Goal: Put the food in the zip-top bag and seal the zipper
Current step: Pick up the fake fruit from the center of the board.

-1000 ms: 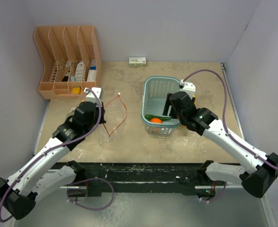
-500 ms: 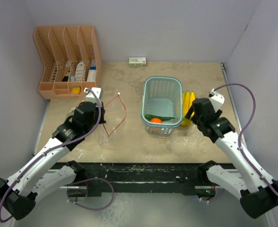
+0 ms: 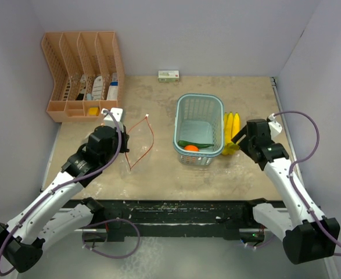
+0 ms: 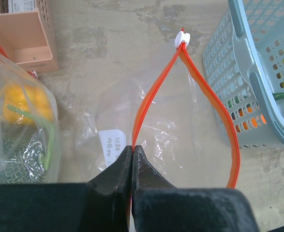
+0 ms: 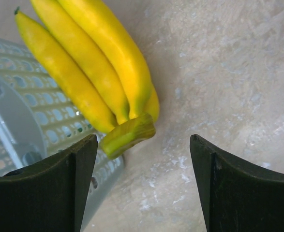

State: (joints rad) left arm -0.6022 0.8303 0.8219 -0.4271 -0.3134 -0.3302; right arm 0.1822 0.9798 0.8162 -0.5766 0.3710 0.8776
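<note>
The clear zip-top bag [image 3: 140,142] lies left of centre, its orange zipper rim [image 4: 154,89] spread open, with the white slider [image 4: 182,37] at the far end. My left gripper [image 3: 126,156] is shut on the near zipper strip [image 4: 132,147]. The yellow bananas [image 3: 231,125] lie on the table just right of the light blue basket [image 3: 199,97]. My right gripper [image 3: 239,139] is open and empty, and the green banana stem [image 5: 127,134] shows between its jaws [image 5: 142,145], nearer the left finger. A small orange fruit [image 3: 191,148] and a long green vegetable [image 3: 197,143] lie in the basket. The broccoli-like head is out of view.
An orange desk organizer [image 3: 83,75] stands at the back left. A small white-green box [image 3: 168,75] sits at the back wall. A second clear bag with a yellow thing inside [image 4: 21,104] lies left of my left gripper. A wall runs close along the right.
My right arm came out of the basket and swung right. The bananas now lie on the table beside the basket, with the open gripper just right of their stem, above the table. The left arm barely moved.
</note>
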